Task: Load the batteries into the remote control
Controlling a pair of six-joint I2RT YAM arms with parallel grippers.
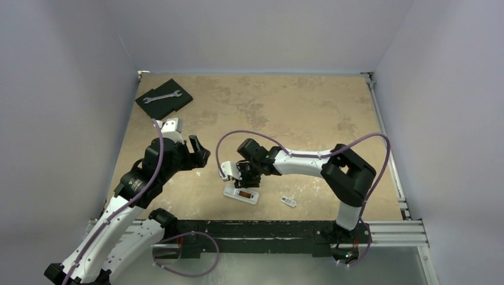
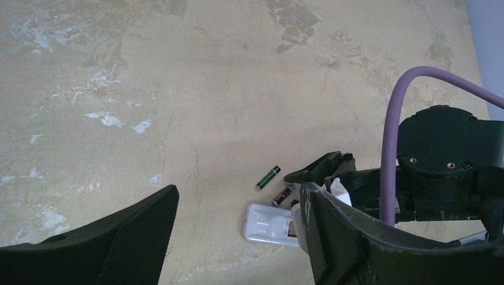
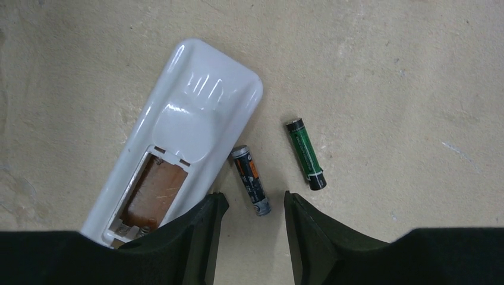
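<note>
Right tool [image 3: 254, 205] part open and empty, low over the bench [image 3: 386, 71]: orange-banded battery [image 3: 251, 178] dead ahead, near end just inside the jaw gap, long axis roughly along the tool's reach; green battery [image 3: 305, 153] ahead-right, remote control [image 3: 190, 113] ahead-left, bay up.

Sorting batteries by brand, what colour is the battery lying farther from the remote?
That battery is green with black ends, clearest in the right wrist view.
</note>
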